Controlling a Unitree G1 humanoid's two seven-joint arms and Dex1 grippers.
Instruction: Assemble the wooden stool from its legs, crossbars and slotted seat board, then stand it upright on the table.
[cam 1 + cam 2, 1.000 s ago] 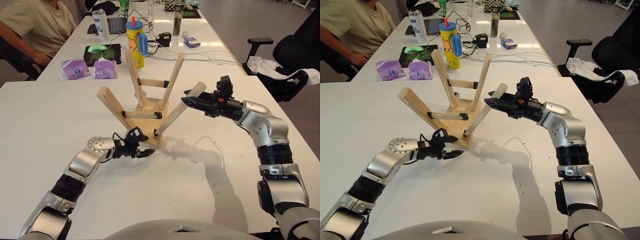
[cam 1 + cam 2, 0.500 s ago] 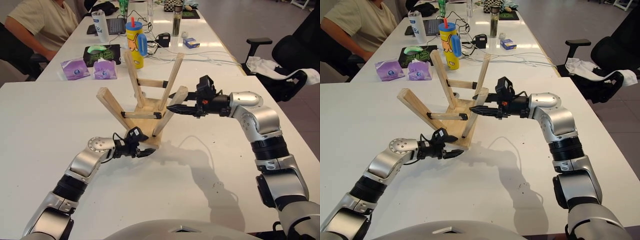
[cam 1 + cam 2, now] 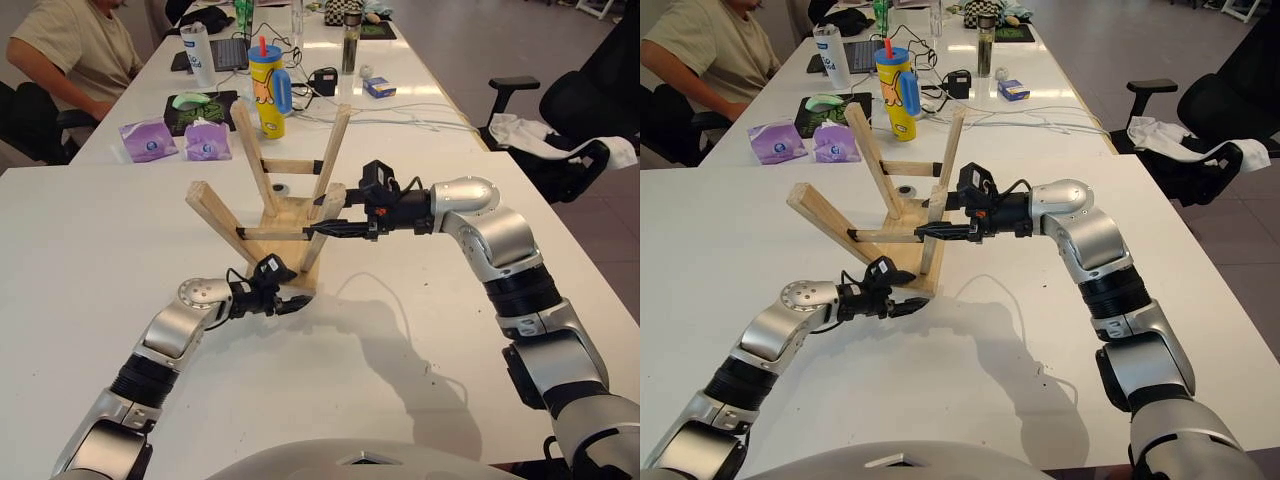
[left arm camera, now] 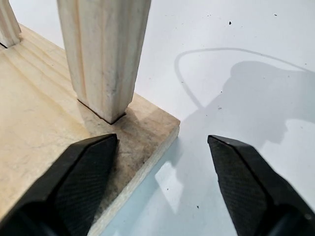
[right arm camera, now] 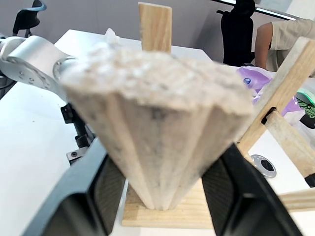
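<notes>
**Stool sitting legs-up mid-table, one leg being pinched**

The table (image 3: 450, 330) is offering broad bare white surface on the near side of the stool (image 3: 285, 215) and out to both sides, its right edge lying well apart. The far edge is running close behind the stool, with a yellow cup (image 3: 268, 85) and purple pouches (image 3: 150, 140) sitting on the next table beyond it. The stool is resting on its seat board (image 4: 39, 128), its legs pointing upward and splaying. The right gripper (image 3: 320, 231) is reaching in from the right and pinching one leg (image 5: 157, 142) between its fingers. The left gripper (image 4: 161, 141) is hovering low at the board's near corner with fingers spread, one over the wood beside a leg's base, the other over bare table
</notes>
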